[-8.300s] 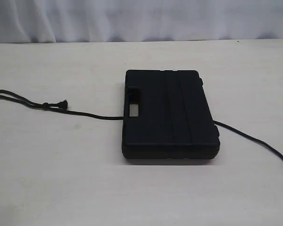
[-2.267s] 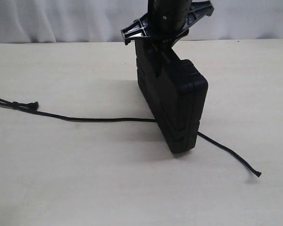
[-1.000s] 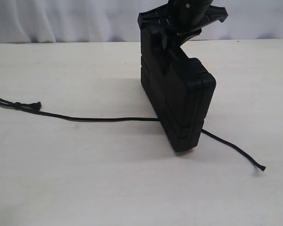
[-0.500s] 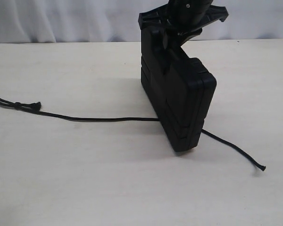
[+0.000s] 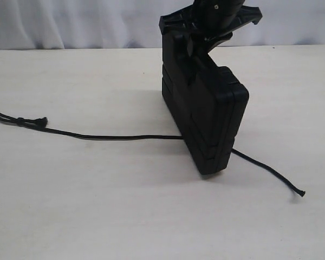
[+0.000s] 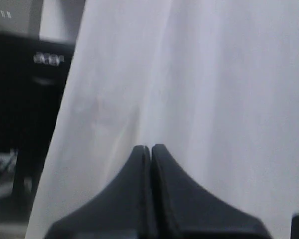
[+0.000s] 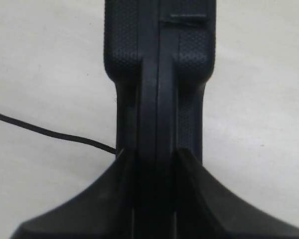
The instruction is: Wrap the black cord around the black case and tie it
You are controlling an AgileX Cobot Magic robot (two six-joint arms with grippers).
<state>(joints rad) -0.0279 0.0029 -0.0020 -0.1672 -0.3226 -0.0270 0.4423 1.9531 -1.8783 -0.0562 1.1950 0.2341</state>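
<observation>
One black case (image 5: pixel 206 119), handle (image 7: pixel 158 84) up, right end effector (image 7: pixel 154 153) gripping; left end effector (image 6: pixel 151 149) closed.

a pale cream counter (image 5: pixel 97 216), faintly mottled, fills most of the exterior view. a white pleated curtain (image 5: pixel 70 21) hangs along its far edge. the left wrist view shows a dark panel (image 6: pixel 25 99) with a blurred pale mark beside the curtain.

On table (image 5: pixel 97 211), at centre: case (image 5: pixel 206 119) upright on edge, clamped at top between jaws of right gripper (image 7: pixel 156 154). Under case: cord (image 5: pixel 114 137), running out left to table's left side, and out right, end lying front-right of case.
</observation>
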